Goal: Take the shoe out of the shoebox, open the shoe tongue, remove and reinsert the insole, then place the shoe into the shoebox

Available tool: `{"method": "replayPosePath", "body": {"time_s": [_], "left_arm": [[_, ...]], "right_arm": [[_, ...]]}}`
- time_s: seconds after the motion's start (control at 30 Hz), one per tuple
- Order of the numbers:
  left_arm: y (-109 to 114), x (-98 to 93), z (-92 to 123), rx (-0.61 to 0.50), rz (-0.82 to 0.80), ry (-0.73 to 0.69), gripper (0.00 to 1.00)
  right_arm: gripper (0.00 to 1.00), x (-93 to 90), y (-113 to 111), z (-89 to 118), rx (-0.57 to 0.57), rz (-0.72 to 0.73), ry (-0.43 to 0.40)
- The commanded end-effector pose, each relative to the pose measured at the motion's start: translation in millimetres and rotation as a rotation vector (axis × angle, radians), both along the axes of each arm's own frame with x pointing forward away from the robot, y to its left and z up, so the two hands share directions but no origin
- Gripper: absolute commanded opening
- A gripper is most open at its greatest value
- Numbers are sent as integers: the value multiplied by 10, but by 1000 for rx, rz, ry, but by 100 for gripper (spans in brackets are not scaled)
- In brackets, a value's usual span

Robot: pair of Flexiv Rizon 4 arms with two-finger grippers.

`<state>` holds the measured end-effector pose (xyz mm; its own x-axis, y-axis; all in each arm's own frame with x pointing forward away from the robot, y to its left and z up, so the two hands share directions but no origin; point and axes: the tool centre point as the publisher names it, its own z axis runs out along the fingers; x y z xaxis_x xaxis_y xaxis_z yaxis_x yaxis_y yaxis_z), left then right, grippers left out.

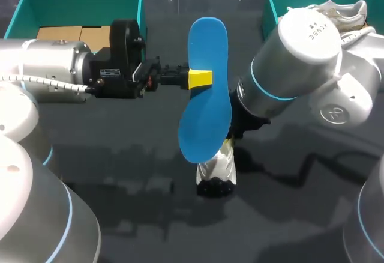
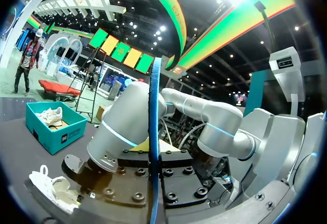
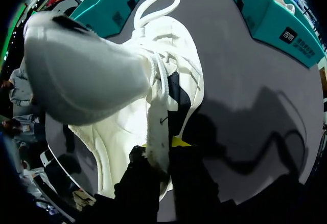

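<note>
My left gripper is shut on the blue insole and holds it on edge above the middle of the table. In the left wrist view the insole stands edge-on between the fingers of that gripper. Under the insole the white shoe hangs just over the table. My right gripper is shut on the side wall of the shoe, by its opening, with the laces loose. In the head view the right gripper is hidden behind the insole and its own arm. The teal shoebox stands at the back right.
A second white shoe lies in the back-right shoebox. Another teal box with cardboard in it stands at the back left. Both teal boxes lie ahead of the right gripper. My right arm's thick forearm hangs over the table's right half.
</note>
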<state>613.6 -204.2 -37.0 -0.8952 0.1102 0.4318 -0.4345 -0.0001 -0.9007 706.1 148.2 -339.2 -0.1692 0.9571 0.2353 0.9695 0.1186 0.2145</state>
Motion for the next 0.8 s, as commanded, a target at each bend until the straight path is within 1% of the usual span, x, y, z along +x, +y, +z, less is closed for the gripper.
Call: {"method": "replayPosePath", "body": {"time_s": [0.03,0.27,0.47,0.5,0.53,0.57,0.6,0.63,0.8], "left_arm": [[-17,-9,-10,-2,3,0,0],[-17,-9,-10,-2,3,0,0],[-17,-9,-10,-2,3,0,0],[-17,-9,-10,-2,3,0,0],[-17,-9,-10,-2,3,0,0],[-17,-9,-10,-2,3,0,0],[-17,-9,-10,-2,3,0,0],[-17,-9,-10,-2,3,0,0],[-17,-9,-10,-2,3,0,0]], "right_arm": [[0,14,-23,-138,32,9,6],[0,40,-45,-283,53,4,36],[0,30,-67,-351,71,-5,54],[13,29,-69,-354,73,-6,56],[42,27,-71,-354,76,-6,56],[53,24,-79,-349,79,-6,58],[90,22,-85,-337,81,-7,58],[100,20,-91,-321,84,-7,58],[100,10,-140,-167,101,-10,64]]}}
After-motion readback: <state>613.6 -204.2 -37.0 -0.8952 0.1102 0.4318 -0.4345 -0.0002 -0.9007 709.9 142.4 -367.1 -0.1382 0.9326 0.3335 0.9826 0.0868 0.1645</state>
